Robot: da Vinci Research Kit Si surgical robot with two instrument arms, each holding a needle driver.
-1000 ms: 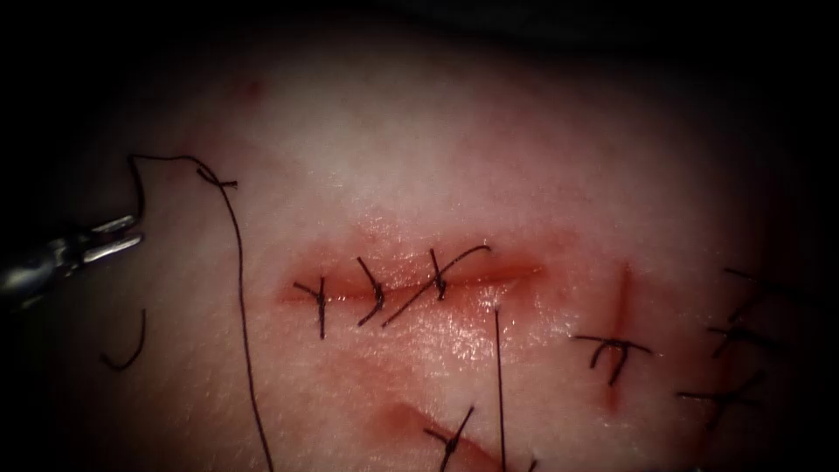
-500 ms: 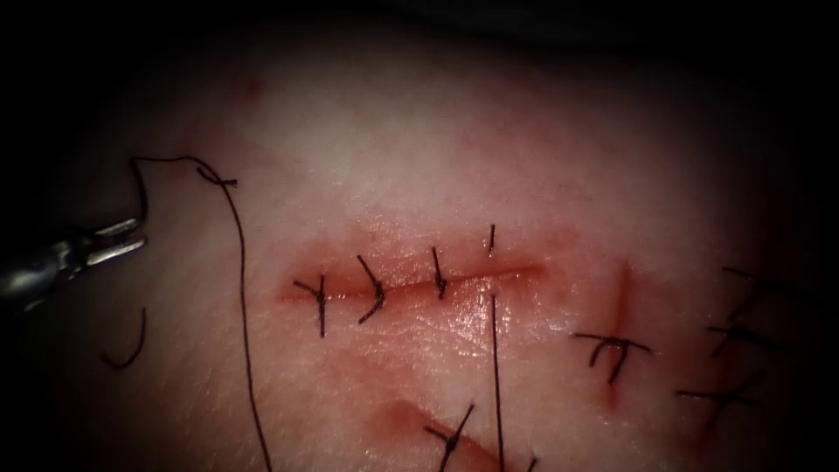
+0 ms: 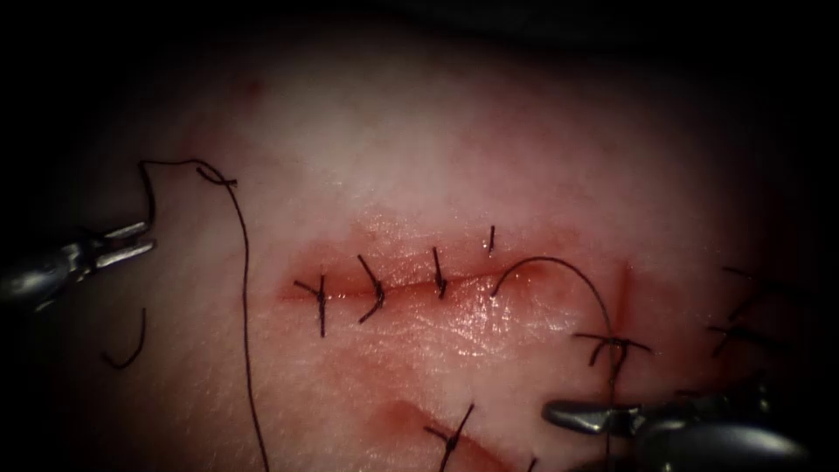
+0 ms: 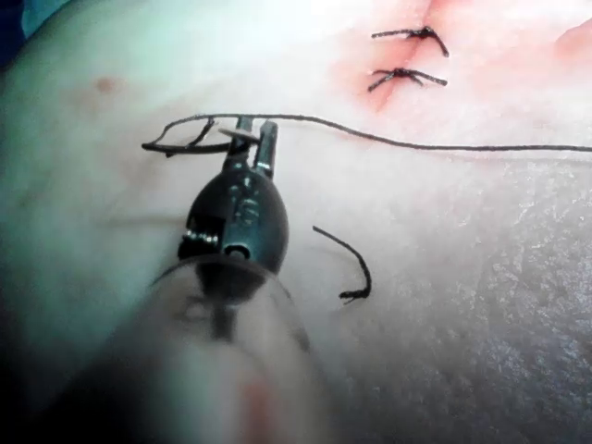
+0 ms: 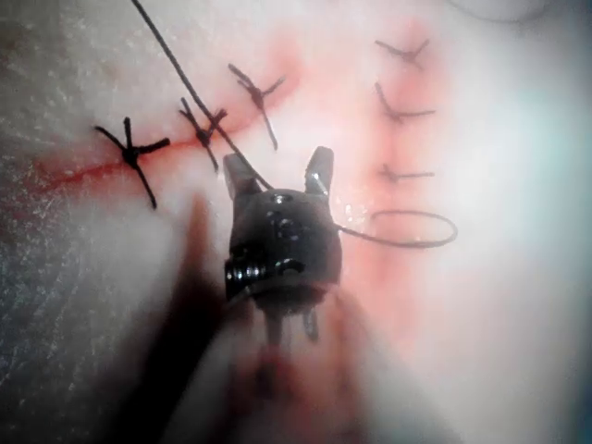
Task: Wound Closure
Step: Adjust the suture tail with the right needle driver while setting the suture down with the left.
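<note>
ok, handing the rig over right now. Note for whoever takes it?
Left tool: shut on the needle, left of the cut.
Right tool: open, holding nothing; the thread arcs from the cut to it.
Needle: in the left tool; a short curved dark piece lies on the tissue near the left tool.
Done: three stitches cross the cut; a fourth pass looks untied.
Left: probably tie it, then close the cut's right end.
</note>
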